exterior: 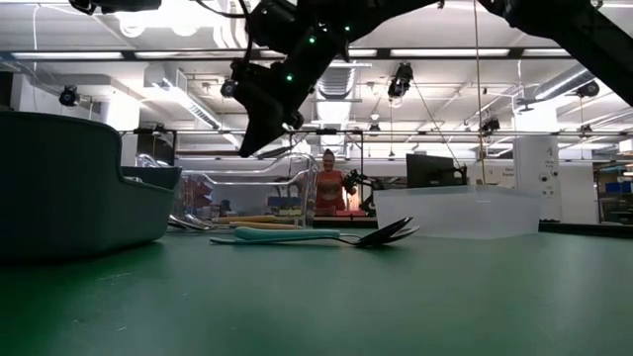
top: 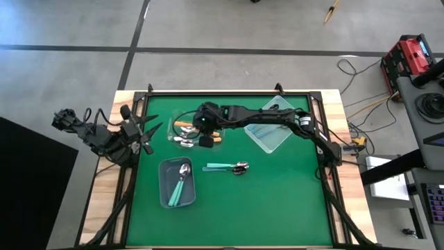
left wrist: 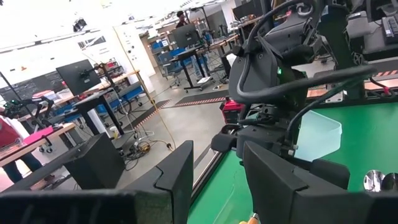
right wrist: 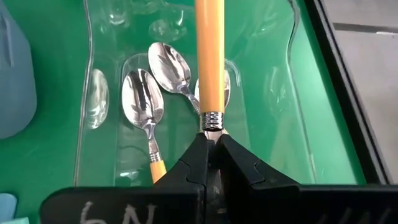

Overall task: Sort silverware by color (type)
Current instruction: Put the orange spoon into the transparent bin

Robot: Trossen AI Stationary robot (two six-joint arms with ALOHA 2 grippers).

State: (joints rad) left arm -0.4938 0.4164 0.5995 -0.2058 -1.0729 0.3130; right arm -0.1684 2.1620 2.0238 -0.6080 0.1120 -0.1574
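My right gripper [right wrist: 211,140] hangs over the clear bin [right wrist: 292,93] at the table's far left-middle, shut on an orange-handled spoon [right wrist: 209,56]. Other orange spoons lie on that bin's floor, their metal bowls [right wrist: 143,93] facing up. In the high view my right gripper [top: 206,141] reaches the bin [top: 173,123] from the table's right. Teal-handled spoons [top: 223,167] lie flat on the green mat. Another teal spoon [top: 179,184] lies in the grey bin [top: 166,198]. My left gripper [left wrist: 217,177] waits open at the table's left edge [top: 146,135], holding nothing. My right gripper pinches the orange spoon between its two fingers just behind the metal collar [right wrist: 212,119], at the handle's bowl end. The bowl is hidden under the fingers. The fingers slant downward and lie along the spoon. The handle sticks straight out ahead of them, above the spoons in the bin.
A second clear bin [top: 274,135] sits at the table's far right, under the right arm. The grey bin [exterior: 69,188] stands near left of centre. A black frame [top: 229,92] rims the mat. The mat's near half holds free room.
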